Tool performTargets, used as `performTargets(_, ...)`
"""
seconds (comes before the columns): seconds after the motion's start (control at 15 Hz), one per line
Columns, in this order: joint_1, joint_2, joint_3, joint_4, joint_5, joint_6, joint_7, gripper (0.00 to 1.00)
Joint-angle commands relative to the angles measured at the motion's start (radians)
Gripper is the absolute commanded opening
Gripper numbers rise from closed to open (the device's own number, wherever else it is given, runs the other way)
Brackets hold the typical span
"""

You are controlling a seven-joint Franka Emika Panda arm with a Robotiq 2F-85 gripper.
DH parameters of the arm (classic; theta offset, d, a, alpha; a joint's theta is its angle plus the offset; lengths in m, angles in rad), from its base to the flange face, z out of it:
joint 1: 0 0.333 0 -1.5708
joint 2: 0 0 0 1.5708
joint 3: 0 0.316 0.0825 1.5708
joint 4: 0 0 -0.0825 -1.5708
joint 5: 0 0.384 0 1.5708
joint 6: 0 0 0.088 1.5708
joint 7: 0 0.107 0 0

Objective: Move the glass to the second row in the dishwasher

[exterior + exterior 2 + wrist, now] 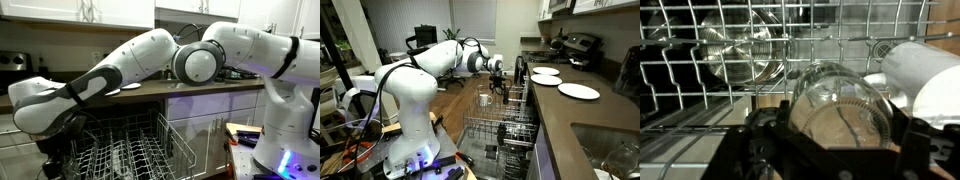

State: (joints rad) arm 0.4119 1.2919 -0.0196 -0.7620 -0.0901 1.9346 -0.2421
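In the wrist view the glass (840, 100), clear and colourless, fills the space between my jaws, and I look along its length. My gripper (840, 140) is shut on it, with a dark finger on each side. Behind it are the silver wire tines of the dishwasher rack (680, 70). In both exterior views my arm reaches down over the pulled-out rack (130, 150) (505, 125). My gripper (500, 90) hangs just above the rack's top. A small vessel (486, 99) shows right beside it; I cannot tell whether it is the held glass. In the exterior view from the front my gripper (60, 148) is low at the rack's left.
A silver metal pot or bowl (735, 45) lies behind the rack wires. White dishware (925, 70) sits close on the right. Three white plates (545, 72) (578, 91) lie on the dark counter, with a sink (610, 150) nearer. White cabinets stand above the counter.
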Motion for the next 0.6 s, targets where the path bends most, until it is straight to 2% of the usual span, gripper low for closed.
performTargets(0.0,0.010,-0.043,0.000,-0.029,-0.003,-0.044,0.000,0.63)
performTargets(0.53,0.023,-0.100,0.001,-0.042,-0.005,-0.159,-0.008,0.63)
